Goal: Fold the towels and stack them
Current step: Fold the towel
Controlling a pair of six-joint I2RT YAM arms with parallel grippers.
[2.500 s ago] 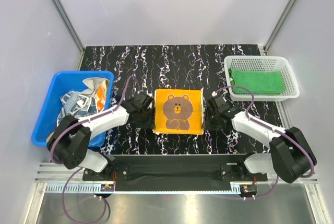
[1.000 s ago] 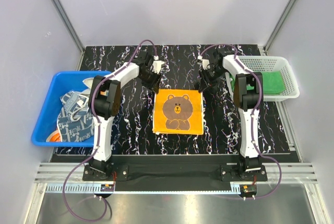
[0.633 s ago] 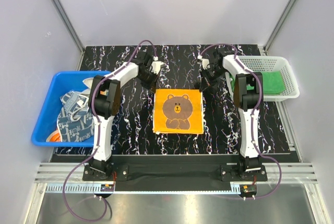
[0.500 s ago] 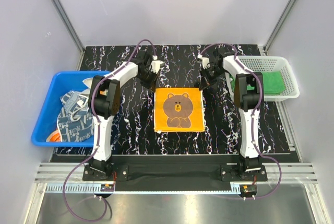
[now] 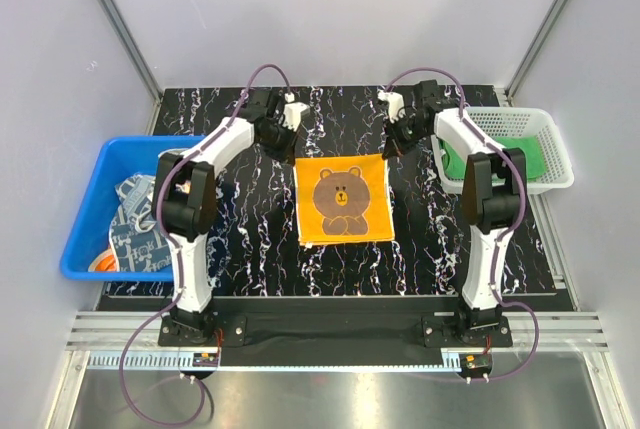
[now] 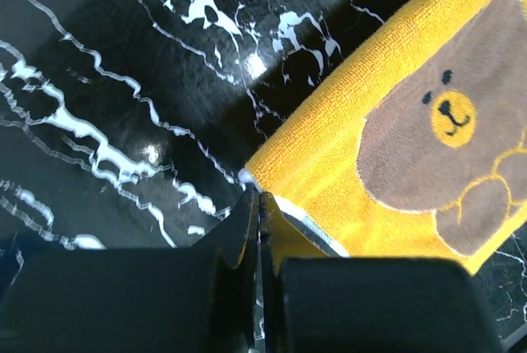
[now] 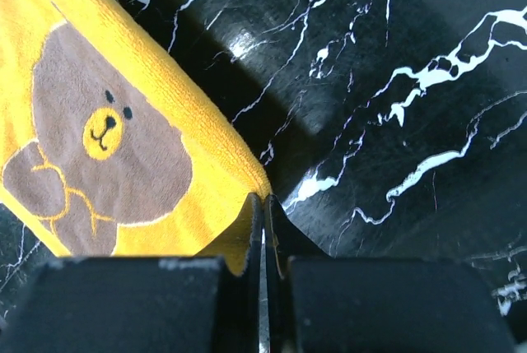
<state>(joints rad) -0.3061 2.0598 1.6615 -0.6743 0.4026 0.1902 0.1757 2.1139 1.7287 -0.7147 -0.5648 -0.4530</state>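
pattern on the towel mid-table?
The towel is orange-yellow with a brown bear that has a yellow snout. It shows best in the top view.

The towel (image 5: 345, 199) is orange-yellow with a brown bear whose muzzle is yellow. The desk (image 5: 250, 229) is black with white marble veins. The bin (image 5: 88, 199) is blue. The basket (image 5: 500, 121) is white mesh, and the cloth (image 5: 535, 159) in it is green.

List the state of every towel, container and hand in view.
bear towel: unfolded, both far corners pinched, far edge raised.
left hand: shut on one far corner of the bear towel.
right hand: shut on the other far corner.
green towel: folded, in white basket.
patterned towels: crumpled in blue bin.
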